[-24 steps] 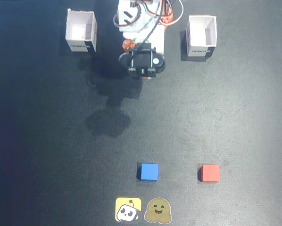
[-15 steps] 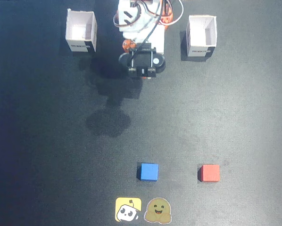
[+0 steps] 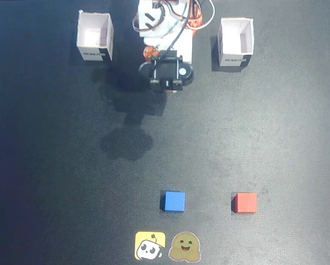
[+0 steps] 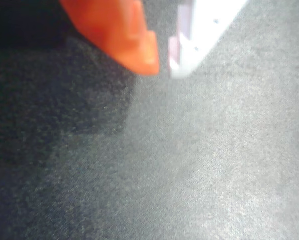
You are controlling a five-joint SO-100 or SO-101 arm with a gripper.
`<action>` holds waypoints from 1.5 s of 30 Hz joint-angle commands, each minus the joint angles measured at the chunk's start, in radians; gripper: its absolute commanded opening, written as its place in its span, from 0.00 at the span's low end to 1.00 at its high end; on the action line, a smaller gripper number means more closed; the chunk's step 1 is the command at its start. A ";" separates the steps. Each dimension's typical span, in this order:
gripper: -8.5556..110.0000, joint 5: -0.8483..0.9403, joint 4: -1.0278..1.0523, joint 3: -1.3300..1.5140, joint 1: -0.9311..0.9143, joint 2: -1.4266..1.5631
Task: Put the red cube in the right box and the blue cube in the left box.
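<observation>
Probably a hobby robotics bench: black mat (image 3: 54, 165), mascot stickers (image 3: 168, 246)

A: Where is the arm (image 3: 166, 38) in the fixed view?
B: Top centre, folded close over its base, w/ the black wrist part at its low end.
A: And the gripper (image 4: 162, 65) in wrist view?
B: Orange and white tips nearly together, only a thin gap.

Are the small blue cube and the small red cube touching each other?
Apart. The fixed view shows the small matte blue cube and small matte red cube side by side with a wide strip of bare black mat between them.
</observation>
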State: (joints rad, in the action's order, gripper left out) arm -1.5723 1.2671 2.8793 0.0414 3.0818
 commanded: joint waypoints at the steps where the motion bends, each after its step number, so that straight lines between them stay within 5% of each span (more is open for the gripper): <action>1: 0.07 0.048 0.002 -0.006 -0.006 0.011; 27: 0.07 0.048 -0.017 -0.080 0.051 -0.015; 45: 0.08 -0.124 -0.311 -0.453 0.229 -0.715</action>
State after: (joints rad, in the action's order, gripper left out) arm -1.6812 0.9971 2.5280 0.2500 2.4651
